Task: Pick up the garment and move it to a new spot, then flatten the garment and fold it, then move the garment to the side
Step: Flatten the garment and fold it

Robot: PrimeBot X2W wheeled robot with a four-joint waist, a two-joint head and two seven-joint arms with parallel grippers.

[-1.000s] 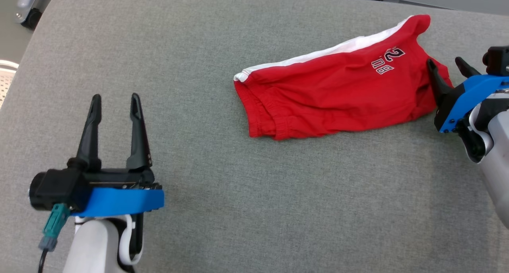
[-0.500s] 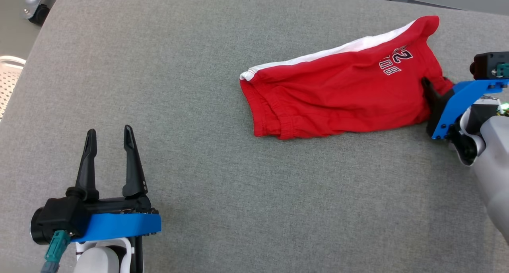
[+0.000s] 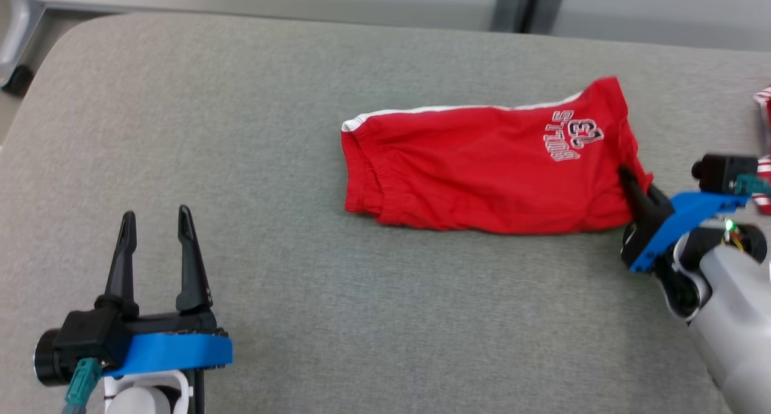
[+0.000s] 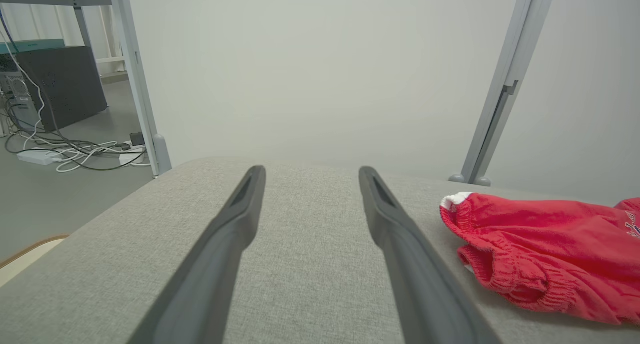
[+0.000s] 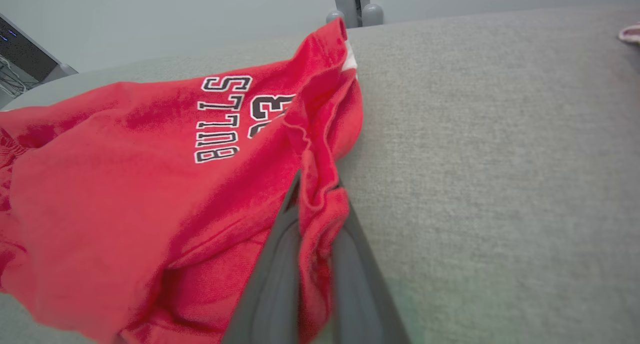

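The garment (image 3: 482, 173) is pinched at its 3 o'clock hem by the right gripper (image 3: 629, 182), probably for dragging, while the left gripper (image 3: 155, 221) is held spread at 8 o'clock.

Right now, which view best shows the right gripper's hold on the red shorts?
The right wrist view: close up, the right gripper is shut on a bunched fold of the red shorts. The head view shows it from above at the shorts' right edge. The left wrist view shows the shorts' waistband end.
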